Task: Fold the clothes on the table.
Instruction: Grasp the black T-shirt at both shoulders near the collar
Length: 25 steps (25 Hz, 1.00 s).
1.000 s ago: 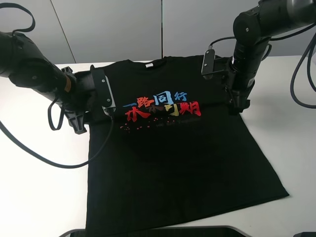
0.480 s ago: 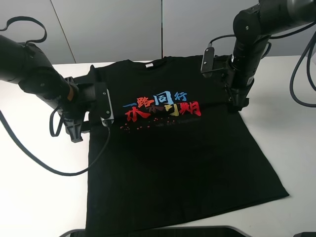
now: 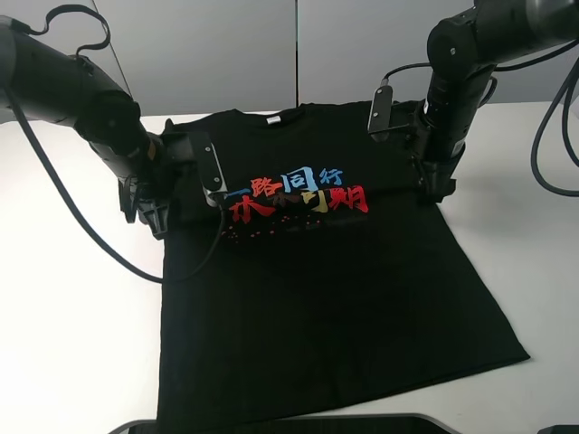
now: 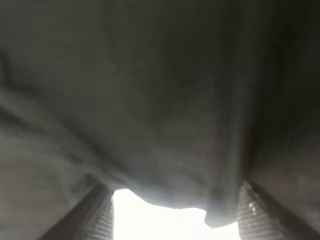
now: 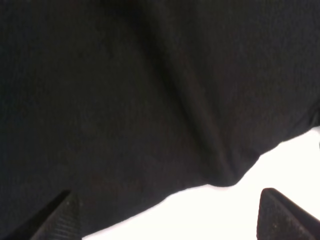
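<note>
Black ribbed fingers (image 4: 97,217) of the left gripper (image 4: 174,202) stood spread apart. A loose edge of the T-shirt (image 3: 326,307) lay between them with the white table (image 3: 72,362) showing below it, so nothing was pinched. The right gripper (image 5: 167,200) was spread as well, and the shirt's other side edge ran across the gap between its fingers. In the high view the two grippers were low at opposite sides of the shirt, level with the printed characters (image 3: 298,194) on the chest. The shirt lay flat and face up in the middle of the table, collar toward the wall. Over the last second only the left arm (image 3: 81,90) had changed: it first dipped a little toward the near side, then rose and swung back, and its gripper came closer against the shirt's edge. The right arm (image 3: 461,63) kept its place, and the cloth showed no new crease or lift. I judged from this that the fold had not begun. The left side seemed to be correcting its approach to the edge, and both grippers had still to close on the cloth before any lifting could start.
</note>
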{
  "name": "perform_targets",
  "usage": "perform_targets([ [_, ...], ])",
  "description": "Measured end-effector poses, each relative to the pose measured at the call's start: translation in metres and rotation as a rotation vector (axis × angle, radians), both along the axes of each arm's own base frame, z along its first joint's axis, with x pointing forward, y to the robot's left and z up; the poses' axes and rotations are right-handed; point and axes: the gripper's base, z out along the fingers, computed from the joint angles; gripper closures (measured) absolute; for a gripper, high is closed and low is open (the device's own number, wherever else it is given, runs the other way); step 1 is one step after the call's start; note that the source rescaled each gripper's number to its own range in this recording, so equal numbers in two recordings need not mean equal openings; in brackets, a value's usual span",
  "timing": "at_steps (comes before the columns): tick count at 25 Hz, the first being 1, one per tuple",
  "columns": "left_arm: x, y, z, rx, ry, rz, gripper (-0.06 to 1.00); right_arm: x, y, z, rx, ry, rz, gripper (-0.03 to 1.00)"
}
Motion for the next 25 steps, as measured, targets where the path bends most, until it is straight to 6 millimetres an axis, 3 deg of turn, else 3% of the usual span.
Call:
perform_targets([
  [5,-0.005,0.001,-0.011,0.042,0.091,-0.04,0.24,0.001,0.001,0.0,0.006,-0.012,0.003,0.19],
  [22,0.002,-0.003,-0.017,0.052,0.107,-0.046,0.24,0.002,0.002,0.0,0.022,-0.022,-0.003,0.2],
  [25,0.007,-0.006,-0.014,0.038,0.095,-0.039,0.33,0.002,0.003,0.0,0.03,-0.021,-0.008,0.21],
])
